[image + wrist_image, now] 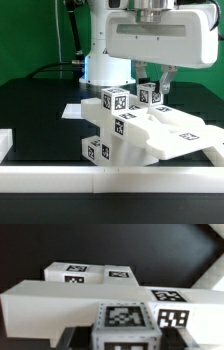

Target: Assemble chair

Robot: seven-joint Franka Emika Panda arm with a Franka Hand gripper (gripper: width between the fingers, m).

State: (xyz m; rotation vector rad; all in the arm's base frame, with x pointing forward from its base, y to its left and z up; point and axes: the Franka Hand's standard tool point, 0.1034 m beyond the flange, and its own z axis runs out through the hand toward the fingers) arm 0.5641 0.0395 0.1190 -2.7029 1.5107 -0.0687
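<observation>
Exterior view is showing the gripper point(152, 84) hanging low over the chair point(130, 130), which is sitting half-built on the black table point(40, 110) against the white rail point(110, 182). Its fingers are gripping a small tagged post point(150, 94) at the back. If the post is going in crooked, it could be jamming or tipping the whole chair.

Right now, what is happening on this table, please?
The robot arm's gripper hangs low over a cluster of white tagged chair parts on the black table. In the wrist view, a small tagged block sits between its fingers. The cluster lies beside the white border rail.
</observation>
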